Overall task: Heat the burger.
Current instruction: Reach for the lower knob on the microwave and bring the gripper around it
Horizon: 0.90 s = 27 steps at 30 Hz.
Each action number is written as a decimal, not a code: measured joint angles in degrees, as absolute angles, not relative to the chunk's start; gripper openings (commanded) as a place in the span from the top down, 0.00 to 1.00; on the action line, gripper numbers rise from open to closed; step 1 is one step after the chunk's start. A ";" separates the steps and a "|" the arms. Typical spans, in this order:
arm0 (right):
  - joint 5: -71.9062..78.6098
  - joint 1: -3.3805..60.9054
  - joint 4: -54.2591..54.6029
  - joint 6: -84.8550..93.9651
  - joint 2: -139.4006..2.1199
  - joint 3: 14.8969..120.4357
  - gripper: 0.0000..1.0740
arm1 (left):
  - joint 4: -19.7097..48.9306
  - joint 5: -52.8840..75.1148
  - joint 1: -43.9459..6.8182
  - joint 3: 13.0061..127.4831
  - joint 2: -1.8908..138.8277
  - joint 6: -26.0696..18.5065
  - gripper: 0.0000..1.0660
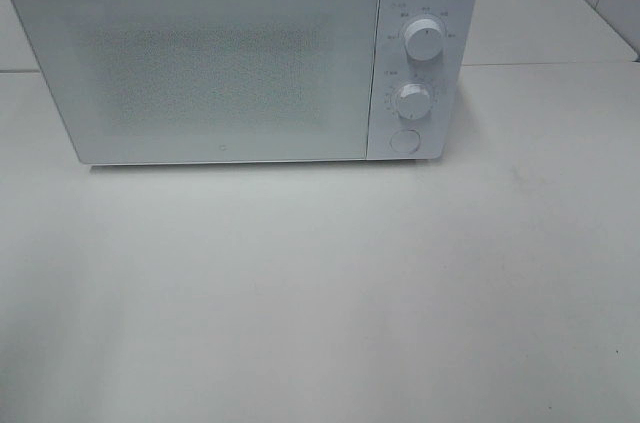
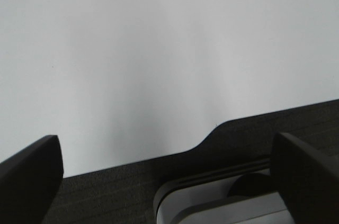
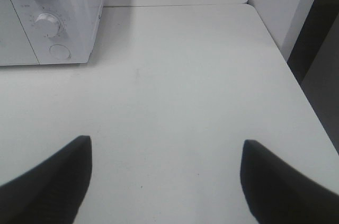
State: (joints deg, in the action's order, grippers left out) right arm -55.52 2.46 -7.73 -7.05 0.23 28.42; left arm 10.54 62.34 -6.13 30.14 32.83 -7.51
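Observation:
The burger is out of view in every frame. A white microwave (image 1: 240, 53) stands at the back of the white table (image 1: 320, 293) with its door shut; I see two round knobs and a round button on its right panel. Neither arm shows in the exterior high view. My left gripper (image 2: 167, 181) is open over the table's edge, its dark fingers (image 2: 32, 173) wide apart with nothing between them. My right gripper (image 3: 167, 181) is open above bare tabletop, to the right of the microwave (image 3: 50, 15), and it is empty too.
The left wrist view shows the table's edge with a dark floor (image 2: 106, 192) and a grey-white base (image 2: 222, 203) below it. A white wall panel (image 3: 280, 1) stands past the table's right edge.

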 measured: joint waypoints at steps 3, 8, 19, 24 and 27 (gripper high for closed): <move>-55.52 2.46 -7.73 -7.05 0.23 28.42 0.32 | 10.54 62.40 -6.13 30.14 28.93 -7.51 0.08; -55.52 2.46 -7.73 -7.05 0.23 28.42 0.32 | 10.71 62.40 -6.13 30.02 22.98 -7.51 0.08; -55.52 2.46 -7.73 -7.05 0.23 28.42 0.32 | 11.00 62.40 -0.80 30.02 7.68 -7.51 0.08; -55.52 2.46 -7.73 -7.05 0.23 28.42 0.32 | 11.06 62.40 2.46 30.02 2.46 -7.51 0.08; -55.52 2.46 -7.73 -7.05 0.23 28.42 0.32 | 11.06 62.40 2.46 29.97 0.52 -7.51 0.08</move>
State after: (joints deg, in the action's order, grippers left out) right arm -55.52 2.46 -7.73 -7.05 0.23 28.42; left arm 11.06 62.40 2.46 29.97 0.52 -7.51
